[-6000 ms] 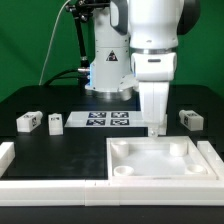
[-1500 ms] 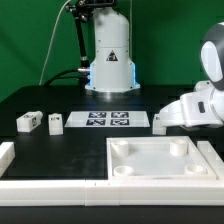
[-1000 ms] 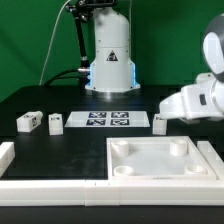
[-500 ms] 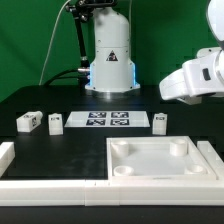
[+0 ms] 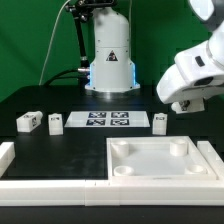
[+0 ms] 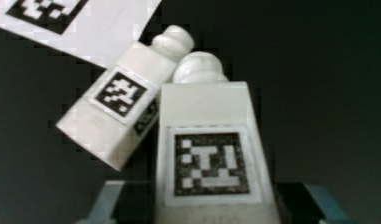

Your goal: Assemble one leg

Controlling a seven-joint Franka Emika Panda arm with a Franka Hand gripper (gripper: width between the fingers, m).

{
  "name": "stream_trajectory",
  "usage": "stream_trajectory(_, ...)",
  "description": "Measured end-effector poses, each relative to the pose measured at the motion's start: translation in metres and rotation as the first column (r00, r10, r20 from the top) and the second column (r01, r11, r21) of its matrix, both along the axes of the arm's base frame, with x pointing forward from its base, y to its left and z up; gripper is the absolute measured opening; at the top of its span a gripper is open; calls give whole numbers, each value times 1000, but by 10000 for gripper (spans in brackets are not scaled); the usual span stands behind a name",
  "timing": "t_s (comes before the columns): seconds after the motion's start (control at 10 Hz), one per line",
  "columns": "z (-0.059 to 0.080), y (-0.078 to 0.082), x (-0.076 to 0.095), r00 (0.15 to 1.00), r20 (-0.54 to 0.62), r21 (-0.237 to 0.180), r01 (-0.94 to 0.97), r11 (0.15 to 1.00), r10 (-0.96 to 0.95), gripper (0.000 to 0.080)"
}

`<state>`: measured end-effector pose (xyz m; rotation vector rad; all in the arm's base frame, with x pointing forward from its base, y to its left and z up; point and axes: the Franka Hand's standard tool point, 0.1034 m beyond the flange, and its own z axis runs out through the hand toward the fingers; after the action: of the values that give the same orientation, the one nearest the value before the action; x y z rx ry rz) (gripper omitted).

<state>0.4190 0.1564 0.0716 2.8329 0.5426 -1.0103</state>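
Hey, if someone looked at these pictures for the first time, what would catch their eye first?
The bulky white arm at the exterior view's right, with its pincer hanging above the table. In the wrist view the held leg, a white block with a black-and-white tag, takes up the lower middle of the picture, gripped by the pincer. The large white tray-like part lies at the front.

- The arm (image 5: pixel 196 68) runs off the exterior view's top and right edges. Its white body hides most of the jaws there.
- In the wrist view the jaws show only as two grey bits beside the leg (image 6: pixel 205 150).
- That leg's near end is cut off, and its tag is blurry.
- Only a corner of the marker board (image 6: pixel 54 18) shows.
- The tags on the loose legs (image 5: pixel 56 122) on the surface (image 5: pixel 60 145) are too small to read.
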Motion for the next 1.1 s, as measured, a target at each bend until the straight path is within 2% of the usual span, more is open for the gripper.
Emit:
stream_trajectory(0.3, 18, -45, 25, 972, 210, 62, 91, 994, -102, 291)
stream_trajectory(0.4, 21, -53, 29, 959, 265, 88, 78, 993, -98, 291)
stream_trajectory(0.7, 21, -47, 41, 838, 531, 183, 34, 982, -128, 291)
stream_trajectory(0.8, 29, -43, 52, 805, 579, 210, 8, 978, -131, 291)
stream_trajectory(0.9, 37, -42, 75, 742, 654, 243, -24, 970, -145, 291)
stream_trajectory(1.0, 40, -41, 88, 712, 684, 255, -31, 966, -158, 291)
stream_trajectory(1.1, 46, -37, 98, 745, 650, 248, -18, 969, -152, 291)
